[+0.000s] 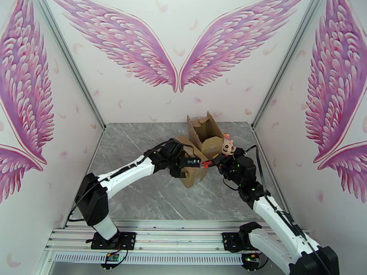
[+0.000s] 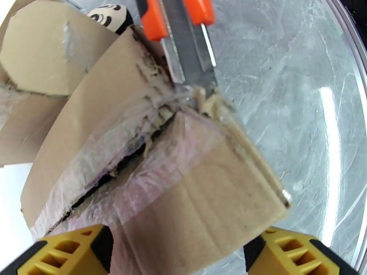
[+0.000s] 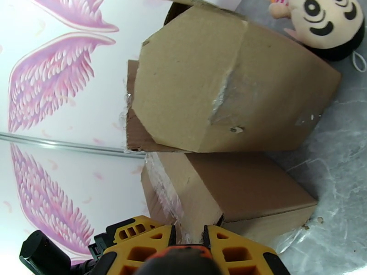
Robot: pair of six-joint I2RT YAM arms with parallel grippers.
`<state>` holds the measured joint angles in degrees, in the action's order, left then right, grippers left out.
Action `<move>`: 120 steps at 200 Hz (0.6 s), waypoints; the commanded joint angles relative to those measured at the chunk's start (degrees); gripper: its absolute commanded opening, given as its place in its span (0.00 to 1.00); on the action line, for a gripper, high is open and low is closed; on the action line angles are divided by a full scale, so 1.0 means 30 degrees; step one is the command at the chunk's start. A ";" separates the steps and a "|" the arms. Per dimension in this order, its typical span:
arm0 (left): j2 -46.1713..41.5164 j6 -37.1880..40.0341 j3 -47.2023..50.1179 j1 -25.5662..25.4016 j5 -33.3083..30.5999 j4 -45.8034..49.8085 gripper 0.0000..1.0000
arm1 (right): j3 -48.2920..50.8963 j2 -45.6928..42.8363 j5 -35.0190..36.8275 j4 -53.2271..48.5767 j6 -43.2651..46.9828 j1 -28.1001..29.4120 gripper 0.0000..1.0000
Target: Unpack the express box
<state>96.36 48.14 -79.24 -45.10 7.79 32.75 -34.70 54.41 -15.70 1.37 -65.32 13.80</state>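
One express box point(image 1: 196, 173) sits mid-surface. The right gripper point(image 3: 189, 232) is clenched on the knife point(image 2: 183, 37), blade at the taped seam point(image 2: 137, 147). The left gripper point(image 2: 179, 253) stands released, astride the box's near end. Advise a shallow, steady cut along the seam.

Between the yellow fingers of the left gripper point(image 2: 183, 260), the express box point(image 2: 206, 202) is plain brown cardboard under clear, whitish tape. Beyond it, the utility knife point(image 2: 183, 37) is orange with a silver blade. Past the yellow right gripper point(image 3: 188, 246), the plush doll point(image 3: 321, 24) has a cream face and black eyes. Under both claws the tabletop point(image 2: 293, 88) is white-veined grey marble. The walls point(image 1: 183, 101) behind are white with pink-purple feathered wings.
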 commanded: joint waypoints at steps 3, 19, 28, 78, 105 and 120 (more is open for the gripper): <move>-0.0843 -0.0177 0.0633 -0.0083 -0.0420 -0.1199 0.80 | -0.1306 0.0344 -0.2421 0.1066 0.1138 -0.0137 0.00; -0.1032 -0.0018 0.1071 -0.0142 -0.0412 -0.1521 0.81 | -0.1285 0.0476 -0.2571 0.1394 0.1188 -0.0207 0.00; -0.1146 0.0085 0.1250 -0.0169 -0.0365 -0.1722 0.82 | -0.1166 0.0520 -0.2678 0.1741 0.1145 -0.0238 0.00; -0.1495 0.1706 0.2512 -0.0259 0.0741 -0.4381 0.89 | -0.0641 0.1595 -0.2956 0.1348 -0.0316 -0.0375 0.00; -0.0609 0.1627 0.2356 -0.0450 0.1359 -0.5415 0.89 | 0.0968 0.1811 -0.2793 0.3860 -0.2999 -0.0376 0.00; -0.0152 0.1473 0.2120 -0.0574 0.1385 -0.5503 0.88 | 0.1684 0.1876 -0.2867 0.5356 -0.4150 -0.0377 0.00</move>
<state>94.02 52.58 -71.90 -45.67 9.23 22.83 -32.97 59.61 -21.34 8.29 -68.99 12.27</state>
